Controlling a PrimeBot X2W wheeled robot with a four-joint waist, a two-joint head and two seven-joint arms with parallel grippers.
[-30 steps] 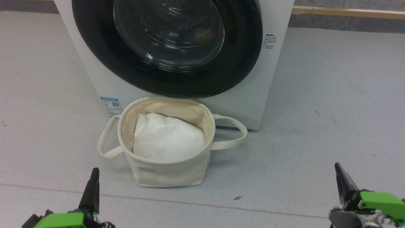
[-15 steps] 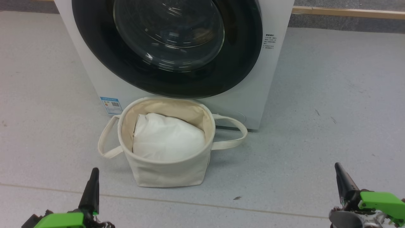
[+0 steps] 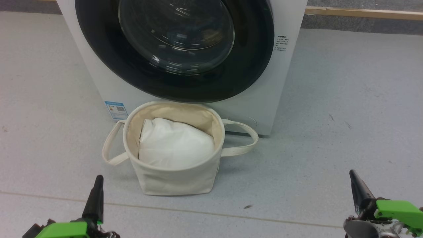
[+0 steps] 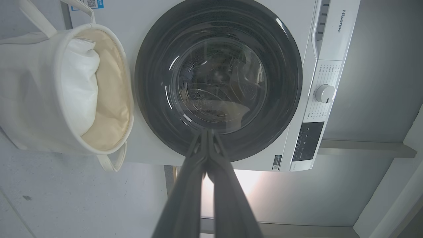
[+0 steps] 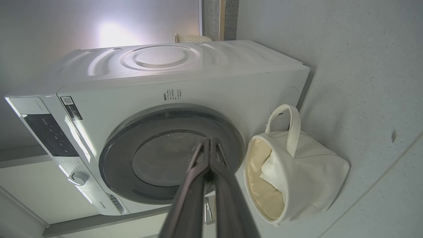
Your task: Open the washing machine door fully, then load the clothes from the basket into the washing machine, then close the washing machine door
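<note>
Facing the washer (image 3: 290, 82), head view: door (image 3: 99, 59) shut. The basket (image 3: 175, 181) stands on the floor at the washer's front and holds white clothes (image 3: 175, 145). Left gripper (image 3: 96, 195) and right gripper (image 3: 357, 188) are closed and empty.
Left wrist view: fingers (image 4: 185, 185) pressed together.
Right wrist view: likewise.
The door is judged rigid and glossy, likely slippery; hook its rim edge.

We see even, bright light. Streaky reflections cross the washing machine door (image 3: 175, 33); a glare patch whitens the wall (image 5: 112, 29). Wrist views bend at their edges, and the basket (image 3: 175, 180) casts a soft shadow.
</note>
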